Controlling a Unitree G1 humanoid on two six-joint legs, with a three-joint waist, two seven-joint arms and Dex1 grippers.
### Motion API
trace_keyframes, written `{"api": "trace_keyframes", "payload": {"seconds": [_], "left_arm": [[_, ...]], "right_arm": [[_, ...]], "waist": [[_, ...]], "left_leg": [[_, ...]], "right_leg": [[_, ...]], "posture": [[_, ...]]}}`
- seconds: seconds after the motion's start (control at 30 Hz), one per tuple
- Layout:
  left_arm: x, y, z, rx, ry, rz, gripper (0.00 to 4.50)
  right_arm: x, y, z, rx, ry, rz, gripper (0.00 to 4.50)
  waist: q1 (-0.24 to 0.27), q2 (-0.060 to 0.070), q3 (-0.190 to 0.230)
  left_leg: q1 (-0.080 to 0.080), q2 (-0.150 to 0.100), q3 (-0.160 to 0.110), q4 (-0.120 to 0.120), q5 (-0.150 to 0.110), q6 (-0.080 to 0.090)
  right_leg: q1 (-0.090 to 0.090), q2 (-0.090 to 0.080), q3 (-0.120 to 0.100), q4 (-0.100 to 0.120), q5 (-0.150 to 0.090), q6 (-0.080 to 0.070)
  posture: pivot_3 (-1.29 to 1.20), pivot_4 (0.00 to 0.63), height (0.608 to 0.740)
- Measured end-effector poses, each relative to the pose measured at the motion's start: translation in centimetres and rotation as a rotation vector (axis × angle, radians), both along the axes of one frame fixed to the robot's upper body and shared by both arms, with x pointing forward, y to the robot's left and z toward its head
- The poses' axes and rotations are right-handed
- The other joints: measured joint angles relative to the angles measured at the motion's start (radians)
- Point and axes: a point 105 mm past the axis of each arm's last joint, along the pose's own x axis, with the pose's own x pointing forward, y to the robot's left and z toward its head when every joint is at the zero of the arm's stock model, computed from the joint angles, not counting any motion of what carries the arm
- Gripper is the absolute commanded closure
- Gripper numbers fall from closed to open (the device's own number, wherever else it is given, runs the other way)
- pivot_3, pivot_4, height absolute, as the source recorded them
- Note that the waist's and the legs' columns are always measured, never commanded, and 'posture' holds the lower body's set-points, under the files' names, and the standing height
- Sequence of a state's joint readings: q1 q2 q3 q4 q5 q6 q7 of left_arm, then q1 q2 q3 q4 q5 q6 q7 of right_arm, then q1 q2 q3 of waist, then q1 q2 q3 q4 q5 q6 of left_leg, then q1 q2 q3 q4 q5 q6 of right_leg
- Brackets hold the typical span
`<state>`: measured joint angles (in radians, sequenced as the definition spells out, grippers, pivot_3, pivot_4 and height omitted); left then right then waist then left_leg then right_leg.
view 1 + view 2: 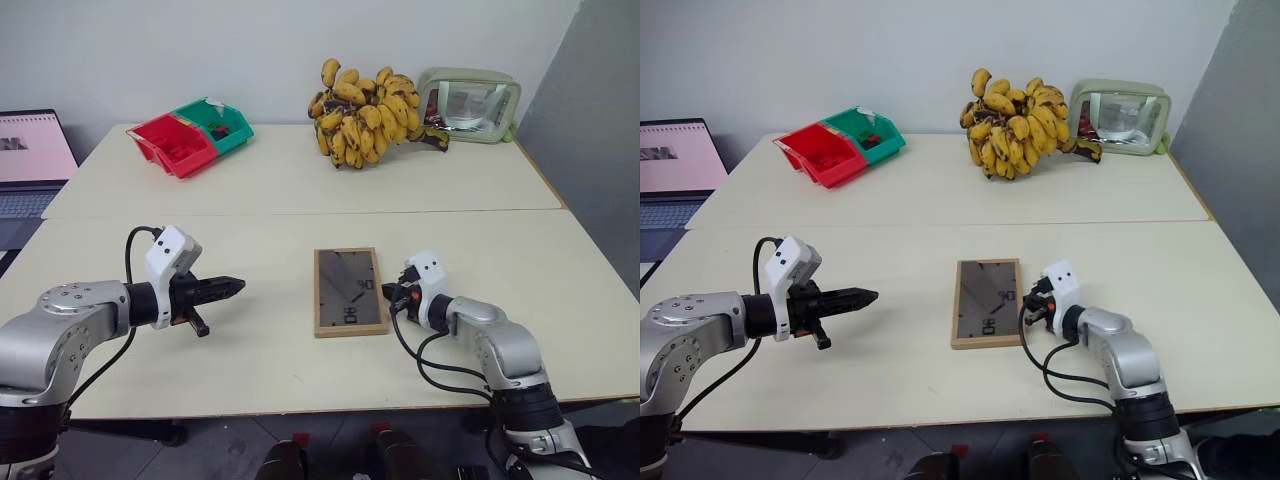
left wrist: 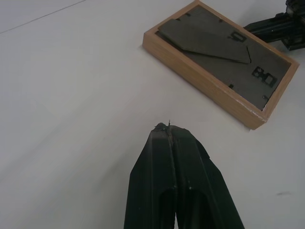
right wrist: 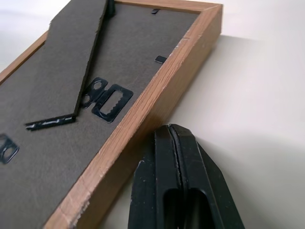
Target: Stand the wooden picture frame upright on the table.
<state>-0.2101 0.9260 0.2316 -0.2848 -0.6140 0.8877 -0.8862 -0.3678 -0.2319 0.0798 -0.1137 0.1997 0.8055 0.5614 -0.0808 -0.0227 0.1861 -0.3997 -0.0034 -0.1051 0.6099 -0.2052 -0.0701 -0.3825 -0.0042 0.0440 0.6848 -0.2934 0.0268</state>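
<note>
The wooden picture frame (image 1: pixel 350 291) lies flat, back up, on the near panel of the cream worktop (image 1: pixel 300 170), a little right of centre and just on the near side of the seam between the two panels. It has not yet been lifted, so the step in hand looks like the approach. The right gripper (image 3: pixel 174 143), jaws pressed together and holding nothing, sits low at the frame's right long edge, its tip just beside the wood; whether it touches I cannot tell. The left gripper (image 1: pixel 228 287), jaws likewise pressed together and empty, hovers well apart to the left, pointing toward the frame. The next move probably calls for getting that right tip under or against the edge to tip the frame up, with the left gripper coming in to steady the opposite side, and for swinging the easel leg out so the frame can stand. The frame is a shallow rectangle of light, grainy oak-coloured wood with slightly chipped corners; its back is matte dark brown board carrying a flat tapered easel leg, small black metal tabs and a sawtooth hanger. The worktop is smooth and matte.
</note>
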Motion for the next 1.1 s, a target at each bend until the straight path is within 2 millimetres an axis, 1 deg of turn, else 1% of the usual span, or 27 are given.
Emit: {"api": "trace_keyframes", "payload": {"seconds": [0.07,0.27,0.4,0.5,0.53,0.57,0.6,0.63,0.67,0.73,0.8,0.93,0.97,1.0,1.1], "left_arm": [[0.0,0.0,0.0,-0.001,0.001,-0.001,4.48],[0.0,0.0,0.0,-0.002,0.002,-0.004,4.48],[-0.1,-0.1,0.0,-0.011,0.004,-0.011,4.48],[-0.1,-0.3,0.1,-0.034,0.014,-0.013,4.48],[-0.1,-0.5,0.3,-0.056,0.018,-0.014,4.30],[0.1,-0.6,0.8,-0.115,0.030,-0.019,4.10],[0.2,-0.5,1.4,-0.166,0.046,-0.019,3.98],[0.3,-0.2,1.9,-0.221,0.071,-0.018,3.75],[0.3,0.3,2.4,-0.292,0.128,-0.016,3.52],[0.1,1.0,3.0,-0.378,0.231,-0.012,3.09],[0.1,1.2,3.2,-0.418,0.284,-0.010,2.61],[0.9,2.1,2.7,-0.517,0.417,0.050,1.76],[1.0,2.1,2.4,-0.532,0.455,0.062,1.58],[1.1,2.1,2.0,-0.550,0.496,0.071,1.30],[1.3,1.8,0.8,-0.560,0.584,0.087,0.73]], "right_arm": [[-0.2,0.4,-0.1,0.002,0.006,0.012,4.50],[-0.1,0.6,0.0,0.003,0.017,0.018,4.50],[0.0,0.3,0.2,-0.005,0.013,0.025,4.50],[0.3,-0.3,0.2,-0.032,0.003,0.021,4.50],[0.5,-0.6,0.2,-0.041,0.001,0.019,4.50],[0.6,-1.0,0.3,-0.055,-0.006,0.024,4.50],[0.7,-1.4,0.3,-0.069,-0.012,0.026,4.50],[0.8,-2.0,0.4,-0.085,-0.019,0.031,4.50],[0.9,-2.8,0.4,-0.107,-0.020,0.038,4.50],[1.0,-3.9,0.5,-0.132,-0.025,0.059,4.50],[1.1,-4.5,0.6,-0.145,-0.027,0.069,4.50],[1.7,-5.6,0.7,-0.165,-0.037,0.086,4.50],[1.9,-5.8,0.8,-0.168,-0.040,0.086,4.50],[2.2,-5.9,1.0,-0.173,-0.048,0.085,4.50],[2.5,-6.0,1.3,-0.179,-0.073,0.091,4.50]], "waist": [[0.002,0.000,0.000],[0.003,0.000,0.000],[0.004,0.000,0.000],[0.006,0.000,0.000],[0.007,0.000,0.000],[0.010,0.000,0.000],[0.012,0.000,0.000],[0.015,0.000,0.000],[0.016,0.000,0.000],[0.016,0.000,0.000],[0.016,0.000,0.000],[0.017,0.000,0.000],[0.018,0.000,0.000],[0.017,0.000,0.000],[0.018,0.000,0.000]], "left_leg": [[0.000,0.000,0.000,0.000,0.000,0.000],[0.000,0.000,0.000,0.000,0.000,0.000],[-0.001,0.000,0.000,0.000,0.000,0.000],[-0.001,0.000,0.000,0.000,0.000,0.000],[-0.001,0.000,0.000,0.000,0.000,0.000],[-0.001,-0.001,0.000,0.000,0.000,0.000],[-0.001,-0.001,0.000,0.000,0.000,0.000],[-0.001,-0.002,0.000,0.000,0.000,0.000],[-0.001,-0.002,0.000,0.000,0.000,0.000],[-0.001,-0.002,0.000,0.000,0.000,0.000],[-0.001,-0.002,0.001,0.000,0.000,0.000],[-0.001,-0.002,0.000,0.000,0.000,0.000],[-0.001,-0.002,0.001,0.000,0.000,0.000],[-0.001,-0.002,0.001,0.000,0.000,0.000],[-0.001,-0.002,0.001,0.000,0.000,0.000]], "right_leg": [[0.000,0.000,0.000,0.000,0.000,0.000],[0.000,0.000,0.000,0.000,0.000,0.000],[-0.001,0.000,0.000,0.000,0.000,0.000],[-0.001,0.000,0.000,0.000,0.000,0.000],[-0.001,0.000,0.000,0.000,0.000,0.000],[-0.001,0.000,-0.001,0.000,0.000,0.000],[-0.001,0.000,-0.001,0.000,0.000,0.000],[-0.001,0.000,-0.001,0.000,0.000,0.000],[-0.001,0.000,-0.001,0.000,0.000,0.000],[-0.001,0.000,-0.001,0.000,0.000,0.000],[-0.001,0.000,-0.001,0.000,0.000,0.000],[-0.001,0.000,-0.001,0.001,0.000,0.000],[-0.001,0.000,-0.001,0.001,0.000,0.000],[-0.002,0.000,0.000,0.001,0.000,0.000],[-0.002,0.000,0.000,0.002,0.000,0.000]], "posture": [[0.00,0.150,0.740],[0.00,0.150,0.740],[0.00,0.150,0.740],[0.00,0.150,0.740],[0.00,0.150,0.740],[0.00,0.150,0.740],[0.00,0.150,0.740],[0.00,0.150,0.740],[0.00,0.150,0.740],[0.00,0.150,0.740],[0.00,0.150,0.740],[0.00,0.150,0.740],[0.00,0.150,0.740],[0.00,0.150,0.740],[0.00,0.150,0.740]]}}
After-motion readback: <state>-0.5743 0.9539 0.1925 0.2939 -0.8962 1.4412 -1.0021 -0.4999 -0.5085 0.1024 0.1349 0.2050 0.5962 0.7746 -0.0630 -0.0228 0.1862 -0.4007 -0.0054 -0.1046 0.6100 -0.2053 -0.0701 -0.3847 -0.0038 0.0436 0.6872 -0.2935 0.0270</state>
